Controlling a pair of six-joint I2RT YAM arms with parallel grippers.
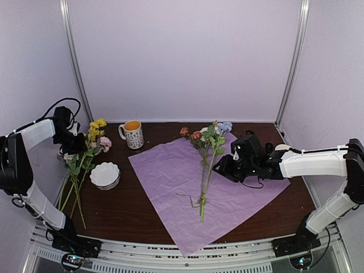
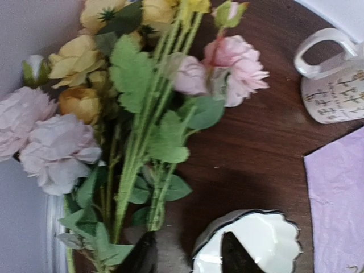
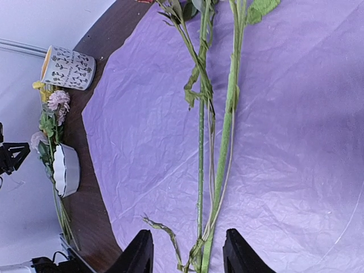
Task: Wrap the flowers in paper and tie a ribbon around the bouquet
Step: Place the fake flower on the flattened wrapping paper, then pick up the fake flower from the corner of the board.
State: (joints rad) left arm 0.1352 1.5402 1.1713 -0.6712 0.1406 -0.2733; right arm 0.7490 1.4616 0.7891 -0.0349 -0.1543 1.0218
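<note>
While the dark worktop (image 1: 131, 216) carries the spread pink paper (image 1: 170, 176), a big flower bunch (image 2: 136, 142) lies left of the paper under the left gripper (image 2: 189, 259), half open and empty. Fewer flowers (image 1: 210, 142) lie on the paper, stems to the left of the right gripper's (image 3: 189, 253) parted jaws, which clamp nothing.

Brown table (image 1: 136, 199): paper (image 1: 170, 170), flowers (image 1: 78, 162), mug (image 1: 134, 135), bowl (image 1: 105, 174)

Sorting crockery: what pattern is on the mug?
Mug: white, small dark motifs; clearest in right wrist view.
</note>
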